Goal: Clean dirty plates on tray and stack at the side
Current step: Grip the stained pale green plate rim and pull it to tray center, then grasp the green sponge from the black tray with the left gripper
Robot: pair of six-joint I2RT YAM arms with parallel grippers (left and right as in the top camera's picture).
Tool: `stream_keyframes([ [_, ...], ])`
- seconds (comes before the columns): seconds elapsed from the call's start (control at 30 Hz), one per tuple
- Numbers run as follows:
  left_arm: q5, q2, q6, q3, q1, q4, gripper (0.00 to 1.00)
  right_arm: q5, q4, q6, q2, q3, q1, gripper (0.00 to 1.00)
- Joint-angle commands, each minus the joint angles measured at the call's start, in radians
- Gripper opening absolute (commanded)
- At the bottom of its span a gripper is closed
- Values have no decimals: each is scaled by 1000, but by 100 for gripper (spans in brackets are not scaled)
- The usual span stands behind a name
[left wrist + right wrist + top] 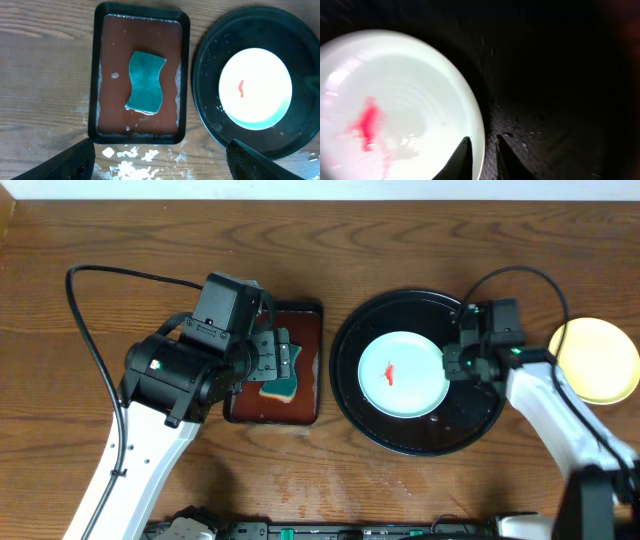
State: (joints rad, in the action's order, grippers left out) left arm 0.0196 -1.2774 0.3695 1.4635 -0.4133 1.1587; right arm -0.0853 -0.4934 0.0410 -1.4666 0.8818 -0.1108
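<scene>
Overhead, we saw the white plate [402,375], red-smeared, lying in the black tray [470,425] right of centre, with the right gripper [456,362] opening above its right rim. A yellow plate [597,360] sat at the right edge. Left of centre, the left gripper [272,360] hung spread wide above a sponge [285,388] in the reddish-brown tray [305,340].

Two trays sit side by side on the surface [100,240] — the small tray [305,340] left, the tray [470,420] right. A sponge [145,82] lies in the middle of the small tray. A plate [402,373] lies in the tray, slightly left of centre, the right fingers [462,160] astride its right rim. A second plate [597,360] rests on the surface right of the tray — outside its rim.
</scene>
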Motion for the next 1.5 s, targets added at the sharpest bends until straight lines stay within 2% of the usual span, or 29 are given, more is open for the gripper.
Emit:
stream_keyframes([
  [0.0, -29, -27, 3, -33, 3, -6, 84, -25, -32, -16, 112, 21, -9, 21],
  [0.13, -35, -84, 10, -152, 3, -69, 84, -75, -93, -16, 193, 21, -9, 29],
  [0.4, -34, -319, -17, -380, 3, -381, 83, -103, -170, -11, 210, 19, -9, 31],
  [0.47, -34, -387, -29, -382, 3, -425, 78, -107, -173, -11, 210, 19, -9, 31],
  [0.7, -34, -597, -24, -382, 3, -553, 41, -107, -177, 18, 210, 19, -9, 31],
  [0.73, -35, -615, -24, -381, 3, -555, 22, -107, -180, 23, 210, 19, -9, 31],
  [0.77, -34, -624, -24, -381, 5, -554, 8, -107, -182, 23, 210, 19, -9, 31],
  [0.93, -30, -598, -24, -359, 5, -498, 8, -107, -190, 22, 210, 19, -9, 30],
  [0.97, -29, -583, -24, -348, 5, -476, 22, -107, -191, 22, 210, 19, -9, 30],
  [1.07, -29, -529, -24, -326, 5, -426, 44, -107, -191, 22, 210, 19, -9, 30],
  [1.1, -29, -508, -24, -326, 5, -424, 50, -107, -191, 22, 210, 19, -9, 30],
  [1.17, -30, -471, -24, -326, 5, -424, 55, -106, -190, 22, 210, 19, -9, 30],
  [1.3, -32, -457, -29, -332, 5, -435, 56, -106, -191, 22, 210, 19, -9, 31],
  [1.4, -32, -478, -29, -371, 5, -500, 55, -106, -191, 22, 210, 19, -9, 31],
  [1.47, -31, -504, -29, -400, 5, -557, 49, -106, -191, 22, 210, 19, -9, 32],
])
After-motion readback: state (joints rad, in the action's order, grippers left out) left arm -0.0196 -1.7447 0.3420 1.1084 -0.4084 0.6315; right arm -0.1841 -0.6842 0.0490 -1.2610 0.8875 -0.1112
